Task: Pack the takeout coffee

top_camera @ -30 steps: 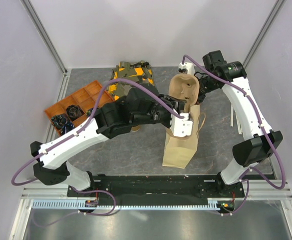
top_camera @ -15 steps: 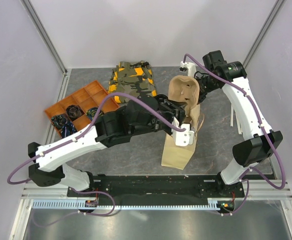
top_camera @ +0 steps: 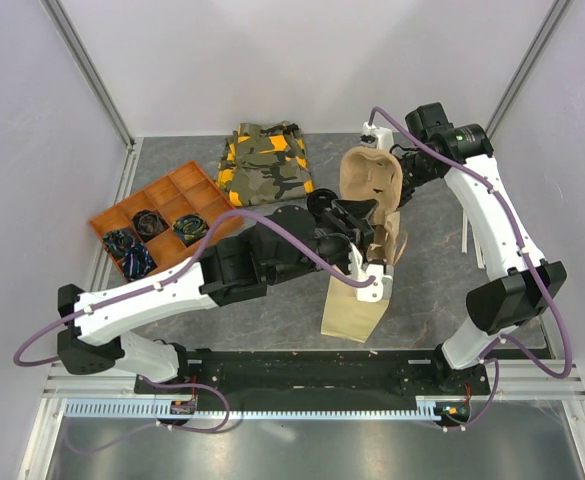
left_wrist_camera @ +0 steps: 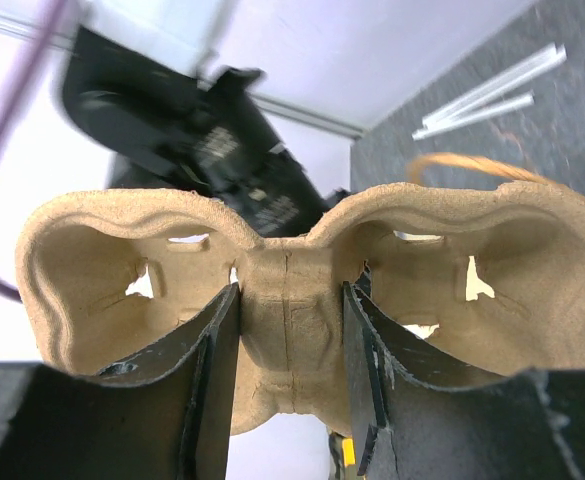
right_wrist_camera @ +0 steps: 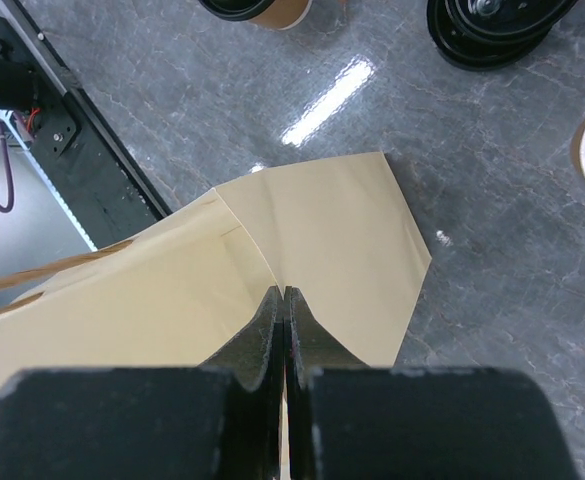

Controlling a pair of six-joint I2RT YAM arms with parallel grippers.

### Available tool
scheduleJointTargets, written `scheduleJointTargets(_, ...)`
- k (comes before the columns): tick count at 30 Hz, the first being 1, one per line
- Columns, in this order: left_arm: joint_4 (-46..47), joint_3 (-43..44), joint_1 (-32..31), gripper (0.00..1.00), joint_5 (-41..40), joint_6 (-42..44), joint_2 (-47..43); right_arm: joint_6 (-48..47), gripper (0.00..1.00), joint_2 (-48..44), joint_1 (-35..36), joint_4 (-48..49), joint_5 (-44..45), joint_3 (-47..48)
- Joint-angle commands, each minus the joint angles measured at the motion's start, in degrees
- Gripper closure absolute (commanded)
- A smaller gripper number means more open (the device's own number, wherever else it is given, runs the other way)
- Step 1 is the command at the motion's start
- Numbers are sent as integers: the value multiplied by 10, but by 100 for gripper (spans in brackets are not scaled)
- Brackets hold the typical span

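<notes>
Since the earlier frame the left arm has swung toward the front. Its elbow now sits lower over the table (top_camera: 272, 300), so the cloth (top_camera: 264, 160) and the orange tray (top_camera: 137, 192) show in full. Its wrist has stayed at about the same height at the front of the bag (top_camera: 350, 318). The carrier (top_camera: 370, 178) has hardly shifted, and the foot of the bag has slid slightly to the left.

The left gripper (left_wrist_camera: 290, 330) clamps the carrier (left_wrist_camera: 472, 230) by the ridge between its two cup wells. One finger (left_wrist_camera: 212, 350) presses each side of that ridge, and the jaws are partly apart around it. The carrier is held on edge above the bag's mouth, with both wells empty and facing the wrist camera.

The right gripper (right_wrist_camera: 284, 310) is closed tight on a folded edge of the bag (right_wrist_camera: 322, 240), with the paper pinched between its two fingers. The bag stands upright between the two arms, leaning a little.

The coffee (right_wrist_camera: 257, 10) shows only at the top edge of the right wrist view. A brown cup wall and a black rim can be seen on the table, well apart from the bag. In the top view the left arm hides it. Near it in the right wrist view sits a stack of black lids (right_wrist_camera: 492, 25).
</notes>
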Motion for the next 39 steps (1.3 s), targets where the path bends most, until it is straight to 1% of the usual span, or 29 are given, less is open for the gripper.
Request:
scheduleJointTargets(1,70,-39,-6,87,-31,52,-9,10,100,-29,2,-2,-27,-10)
scheduleJointTargets(7,74,-104,-13,88,-26,56,-33,17,100,-29,4,2,-28,-15)
scheduleJointTargets(11,41,-121,-22,89,-15,29,-39,23,100,-28,2,6,-29,-10)
scheduleJointTargets(18,-54,-110,-27,90,15,-17,-39,20,100,-33,2,8,-36,-8)
scheduleJointTargets(20,-64,-102,-27,90,18,-30,-37,16,100,-36,2,13,-39,-10)
scheduleJointTargets(25,-68,-89,-26,91,10,-26,-34,18,100,-40,2,19,-31,-5)
scheduleJointTargets(29,-99,-93,-27,91,59,-4,-43,17,100,-40,3,20,-37,-3)
scheduleJointTargets(31,-117,-91,-27,91,68,-1,-40,16,100,-40,3,19,-42,-1)
scheduleJointTargets(32,-137,-87,-27,91,70,-3,-39,16,100,-41,2,20,-44,0)
scheduleJointTargets(35,-160,-82,-27,91,95,-18,-33,11,100,-43,3,20,-44,1)
scheduleJointTargets(39,-203,-63,-26,92,102,-43,-19,2,100,-54,3,19,-49,3)
